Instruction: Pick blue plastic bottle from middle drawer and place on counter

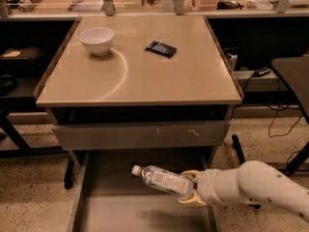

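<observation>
One broad beige counter (159, 81) takes up most of what I see, glossy, with a faint curved arc on its left half. Below its front edge is a grey drawer front (120, 137) with scratches near the middle, pushed in. Under that, the middle drawer (111, 211) is pulled out toward me, a wide shallow grey tray with low side walls and a plain floor.

My arm (260, 185), white and rounded, comes in from the right at the height of that open drawer. My gripper (186, 188) is at its end, over the right part of the drawer, pointing left. Its tan fingers (189, 176) are closed from above and below on the base end of the blue plastic bottle (161, 179), so I have it in my grasp.

The bottle lies nearly level, tilted a little with its white cap up and to the left, its pale label facing up. It appears to hang clear of the drawer floor, with a dim shadow beneath it, in front of the scratched drawer and below the counter.

On the counter, a white bowl (96, 40) stands at the back left, and a small flat black object (161, 49) lies near the back middle, well apart from the bowl.
</observation>
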